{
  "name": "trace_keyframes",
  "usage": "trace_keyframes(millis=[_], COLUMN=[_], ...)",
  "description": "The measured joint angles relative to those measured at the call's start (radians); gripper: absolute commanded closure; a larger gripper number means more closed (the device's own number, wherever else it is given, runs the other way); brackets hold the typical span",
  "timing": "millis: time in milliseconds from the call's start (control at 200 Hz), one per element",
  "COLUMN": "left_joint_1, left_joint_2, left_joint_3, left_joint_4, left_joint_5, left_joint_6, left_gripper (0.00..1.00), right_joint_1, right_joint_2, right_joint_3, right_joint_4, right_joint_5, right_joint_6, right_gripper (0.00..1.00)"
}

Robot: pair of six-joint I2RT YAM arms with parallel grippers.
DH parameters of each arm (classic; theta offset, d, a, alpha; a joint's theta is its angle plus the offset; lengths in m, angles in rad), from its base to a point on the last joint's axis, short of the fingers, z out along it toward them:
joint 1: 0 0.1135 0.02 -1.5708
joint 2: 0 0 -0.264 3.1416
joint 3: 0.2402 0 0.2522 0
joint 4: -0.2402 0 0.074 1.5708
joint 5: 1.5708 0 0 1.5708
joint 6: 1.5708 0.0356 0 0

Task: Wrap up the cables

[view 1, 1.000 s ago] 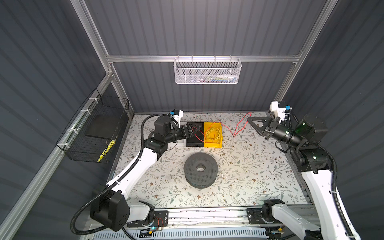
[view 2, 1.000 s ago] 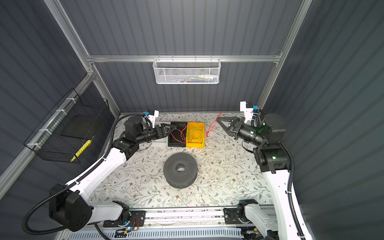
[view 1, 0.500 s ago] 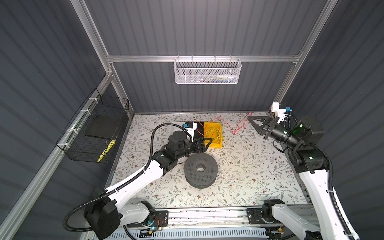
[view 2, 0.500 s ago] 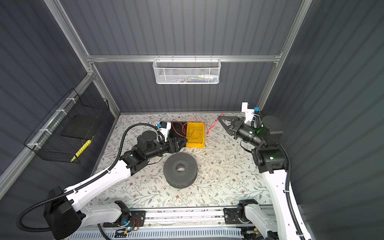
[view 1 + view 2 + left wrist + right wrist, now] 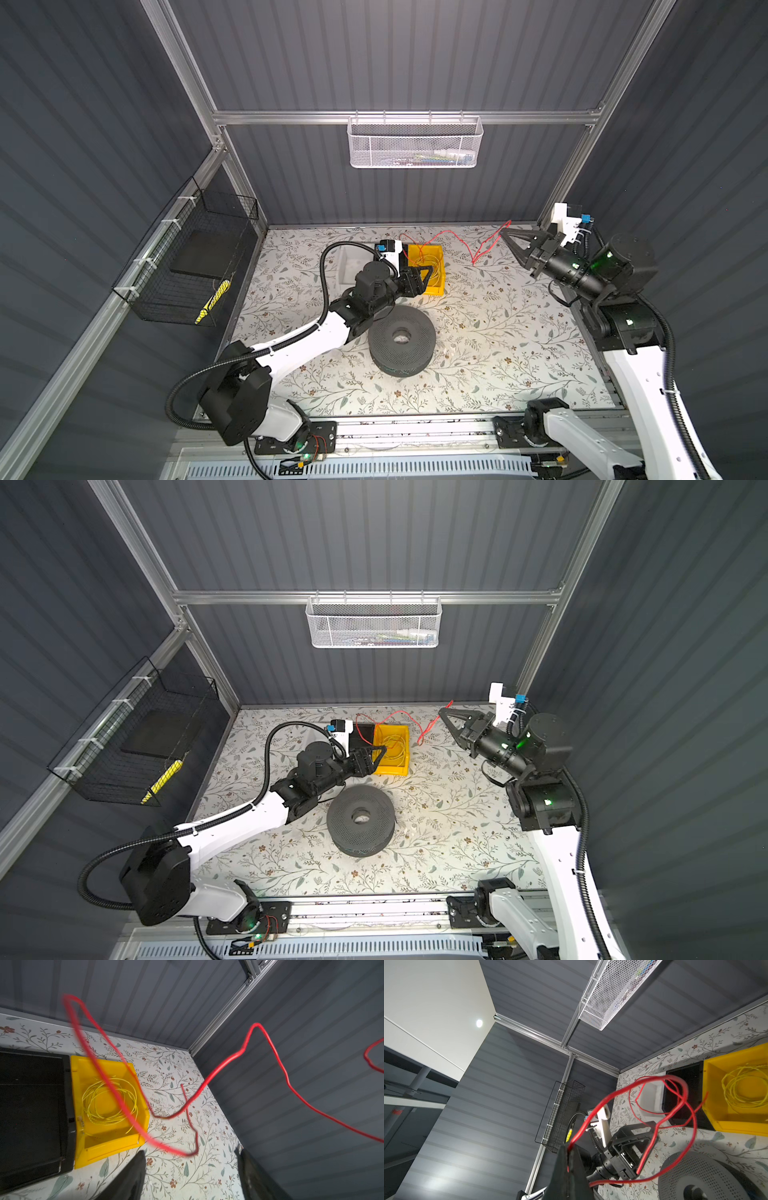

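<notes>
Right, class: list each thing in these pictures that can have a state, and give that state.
red cable: in loose loops, not wrapped.
yellow cable: coiled, lying in the yellow bin.
left gripper: open, holding nothing.
right gripper: shut on the red cable.
black bin: empty, as far as shows.

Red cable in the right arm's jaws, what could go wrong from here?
The thin red plastic-coated cable is pinched only at the tips of the shut right jaws, so it might slip free. Its springy loops hang over the yellow plastic bin holding a coiled yellow cable; they could snag or tangle. The open left jaws may miss the loose loop.
</notes>
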Motion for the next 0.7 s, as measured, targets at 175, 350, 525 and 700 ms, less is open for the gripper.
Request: trace_keyframes(millis=[175, 350, 525, 700], left_joint_1=[-0.006, -0.006, -0.006, -0.006], left_joint_2=[0.061, 0.095, 0.127, 0.171], left_joint_3=[0.034, 0.055, 0.087, 0.131], left_joint_4=[0.031, 0.048, 0.045, 0.06], left_joint_5=[-0.04, -0.101, -0.137, -0.138], left_joint_6=[-0.019, -0.032, -0.026, -0.019], left_gripper=[0.31, 0.41, 0.44, 0.62], right_joint_1=[0.021, 0.026, 0.027, 0.031], right_joint_2=[-0.005, -0.011, -0.016, -0.032], right_joint_3=[-0.001, -0.001, -0.001, -0.001], right_joint_4=[-0.003, -0.003, -0.011, -0.016], right_joint_5=[0.019, 0.031, 0.033, 0.042], right_joint_6=[0.001, 0.002, 0.003, 0.003], right_gripper=[1.0, 1.0, 1.0, 1.0])
